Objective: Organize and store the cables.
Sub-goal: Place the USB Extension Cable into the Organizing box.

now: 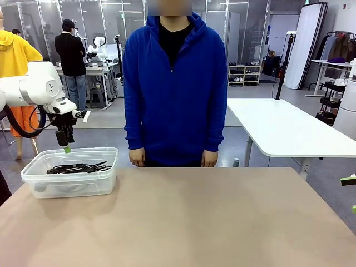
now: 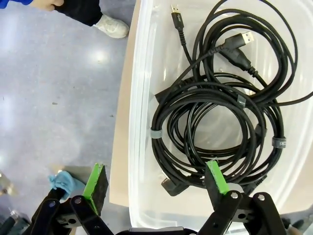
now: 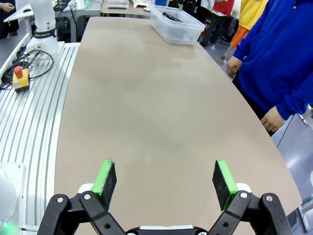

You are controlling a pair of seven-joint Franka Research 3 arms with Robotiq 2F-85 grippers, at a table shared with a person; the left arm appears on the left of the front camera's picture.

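Left wrist view tells most of the story: the cables (image 2: pixel 220 122) are all piled in the clear plastic bin (image 2: pixel 139 147), a loose stack of black coils with the USB plugs poking toward one end. Left gripper (image 2: pixel 156 178) hangs right over the bin edge with its fingers spread wide and nothing between them, one green pad (image 2: pixel 216 177) over the coils and the other out past the bin wall. My read is the bin sits at the desk corner nearest that arm so it can drop stuff straight in.

In the front view the desk (image 1: pixel 183 217) is bare apart from that bin, and the person (image 1: pixel 175 83) just stands at the far side, hands down at the edge.

Right gripper (image 3: pixel 165 178) is parked well above its own end of the desk, fingers wide too, holding nothing. Looks like storing is pretty much done, I'd guess.
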